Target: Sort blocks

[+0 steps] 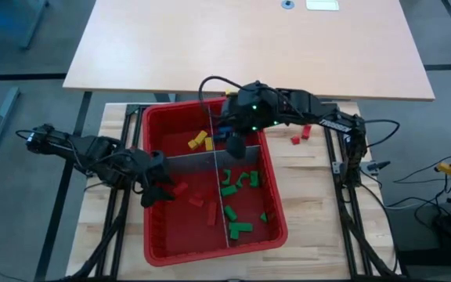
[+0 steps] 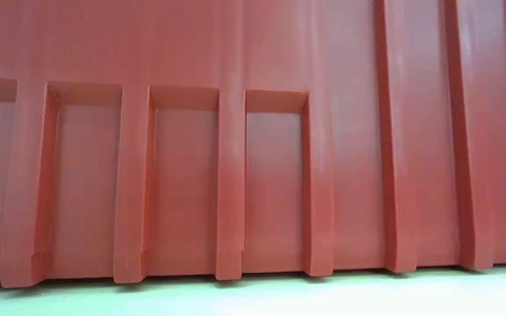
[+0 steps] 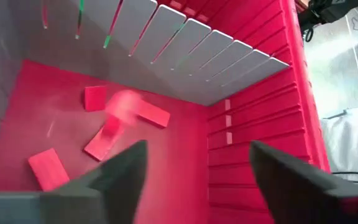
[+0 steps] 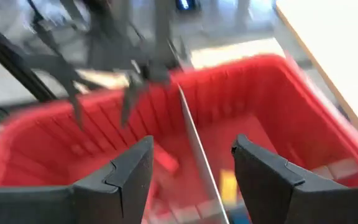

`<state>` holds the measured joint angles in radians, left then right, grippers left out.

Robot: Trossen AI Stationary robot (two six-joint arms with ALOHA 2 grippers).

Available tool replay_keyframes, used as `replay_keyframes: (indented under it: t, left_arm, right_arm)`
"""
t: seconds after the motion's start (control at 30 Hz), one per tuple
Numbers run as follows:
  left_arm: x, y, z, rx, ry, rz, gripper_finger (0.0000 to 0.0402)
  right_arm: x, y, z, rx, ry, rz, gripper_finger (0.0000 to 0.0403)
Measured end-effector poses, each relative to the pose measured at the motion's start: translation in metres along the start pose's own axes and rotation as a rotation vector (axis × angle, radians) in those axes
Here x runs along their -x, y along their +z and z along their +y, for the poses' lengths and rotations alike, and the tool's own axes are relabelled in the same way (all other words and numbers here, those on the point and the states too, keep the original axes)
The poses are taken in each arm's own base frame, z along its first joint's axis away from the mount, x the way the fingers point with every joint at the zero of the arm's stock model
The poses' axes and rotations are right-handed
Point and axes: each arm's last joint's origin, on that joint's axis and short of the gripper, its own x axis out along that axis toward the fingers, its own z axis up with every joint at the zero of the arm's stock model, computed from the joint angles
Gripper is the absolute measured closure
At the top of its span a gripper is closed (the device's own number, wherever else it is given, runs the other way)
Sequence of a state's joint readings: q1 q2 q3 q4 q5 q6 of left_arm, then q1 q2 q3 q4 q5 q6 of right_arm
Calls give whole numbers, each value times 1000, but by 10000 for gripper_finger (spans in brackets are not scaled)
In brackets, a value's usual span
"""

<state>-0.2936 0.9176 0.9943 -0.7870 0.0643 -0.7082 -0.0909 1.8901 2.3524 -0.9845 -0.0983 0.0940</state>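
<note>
The left tool [image 3: 197, 177] hung open and empty over the red blocks [image 3: 107, 134], which lay just ahead of it in the red bin [image 1: 156, 235]. The right tool [image 1: 236, 144], open too, hung over the back part.

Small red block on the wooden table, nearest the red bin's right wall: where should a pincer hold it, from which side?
Probably across its two long sides, coming straight down from above. The small red rectangular block lies flat on the wooden table, so its sides are free; another red block sits close by one end. The right pincer hovers nearest.
</note>
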Motion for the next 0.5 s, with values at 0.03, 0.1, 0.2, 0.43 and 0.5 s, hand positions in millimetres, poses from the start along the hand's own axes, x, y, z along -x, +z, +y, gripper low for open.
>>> replay_keyframes:
  t: [0.03,0.1,0.2,0.43,0.5]
  left_arm:
    - [0,0,0,0,2,-2,106]
    - [0,0,1,1,19,-5,73]
    - [0,-1,4,1,77,-19,55]
    - [2,1,7,-47,193,-103,83]
    - [5,3,7,-57,219,-141,89]
  right_arm:
    - [2,-4,-3,-8,-26,44,207]
    - [5,-13,-10,-15,-93,140,206]
    - [12,-27,-22,-18,-200,291,209]
    - [35,-47,-57,-126,-389,512,221]
    - [43,-46,-68,-168,-421,496,226]
